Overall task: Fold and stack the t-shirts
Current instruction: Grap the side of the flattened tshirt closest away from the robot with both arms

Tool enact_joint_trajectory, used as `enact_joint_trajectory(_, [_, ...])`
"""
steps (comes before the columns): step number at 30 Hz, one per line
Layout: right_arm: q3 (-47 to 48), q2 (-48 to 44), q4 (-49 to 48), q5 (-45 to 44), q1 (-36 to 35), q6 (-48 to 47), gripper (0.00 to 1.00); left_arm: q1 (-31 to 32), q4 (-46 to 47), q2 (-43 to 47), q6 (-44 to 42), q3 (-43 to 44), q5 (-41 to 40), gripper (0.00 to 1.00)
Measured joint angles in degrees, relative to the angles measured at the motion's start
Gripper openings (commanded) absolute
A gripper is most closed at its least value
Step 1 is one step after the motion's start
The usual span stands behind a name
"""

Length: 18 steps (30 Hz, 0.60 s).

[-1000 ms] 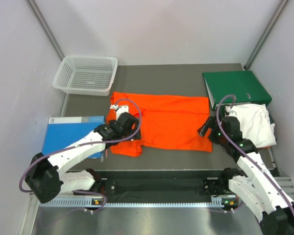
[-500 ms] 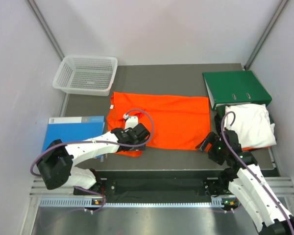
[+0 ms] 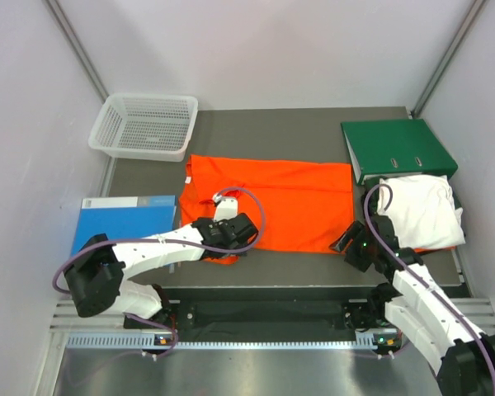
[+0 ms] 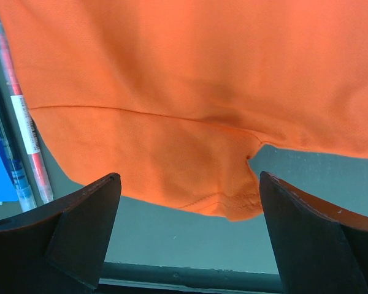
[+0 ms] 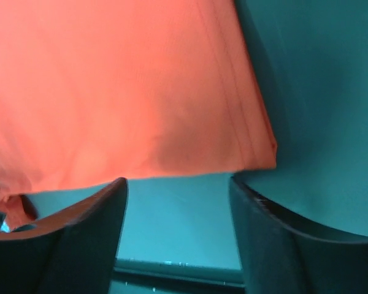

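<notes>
While both arms reached over the table (image 3: 313, 124) in the top view, the orange t-shirt (image 3: 280, 202) lay spread flat at its centre. The left gripper (image 3: 231, 238) sat over the shirt's 7 o'clock corner and the right gripper (image 3: 351, 243) at its 5 o'clock corner. A white t-shirt (image 3: 421, 210) lay crumpled at 3 o'clock, just beside the green binder (image 3: 396, 147) at 2 o'clock. A white basket (image 3: 144, 125) stood at 11 o'clock and a blue book (image 3: 124, 224) lay at 9 o'clock.

Seen from the left wrist, the left gripper (image 4: 188, 184) had its jaws spread wide, with the orange t-shirt's (image 4: 190, 73) sleeve hem lying between the fingers, unpinched. Two pens (image 4: 24, 122) lay at 9 o'clock, touching the cloth's edge.

Seen from the right wrist, the right gripper (image 5: 176, 190) was parted more narrowly, with only bare table in the gap. The orange t-shirt's (image 5: 110, 92) hem ran down from 1 o'clock to its corner at 3 o'clock.
</notes>
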State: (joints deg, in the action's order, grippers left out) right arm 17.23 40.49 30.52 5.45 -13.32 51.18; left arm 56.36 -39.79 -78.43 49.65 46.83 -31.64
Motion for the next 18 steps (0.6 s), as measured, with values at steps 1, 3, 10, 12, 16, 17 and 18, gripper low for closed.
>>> enact_joint_trajectory(1, [0.0,0.79,-0.92,-0.39,0.0,0.04,0.3,0.48,0.0,-0.11,0.0,0.02,-0.2,0.99])
enact_joint_trajectory(3, [-0.02,2.21,-2.56,-1.16,0.0,-0.33,0.1,1.44,0.09,-0.5,-0.02,0.0,-0.48,0.99])
enact_joint_trajectory(10, [-0.76,7.04,-8.57,-2.6,0.0,-0.13,0.0,5.97,0.66,-1.49,0.48,-0.83,-1.09,0.99])
enact_joint_trajectory(12, [-0.76,7.41,-9.77,-2.58,0.0,-0.15,0.0,6.88,0.79,-1.49,1.03,-1.53,-1.11,0.98])
enact_joint_trajectory(16, [-0.76,7.1,-11.43,-2.58,0.0,-0.17,0.0,7.5,0.76,-3.5,2.38,-2.64,-1.49,0.95])
enact_joint_trajectory(17, [-0.76,6.86,-11.76,-2.58,0.0,-0.2,0.0,7.52,0.74,-4.72,2.84,-2.71,-1.73,0.94])
enact_joint_trajectory(18, [-0.76,6.71,-11.89,-2.58,0.0,-0.22,0.0,7.54,0.76,-5.84,3.3,-2.75,-1.92,0.91])
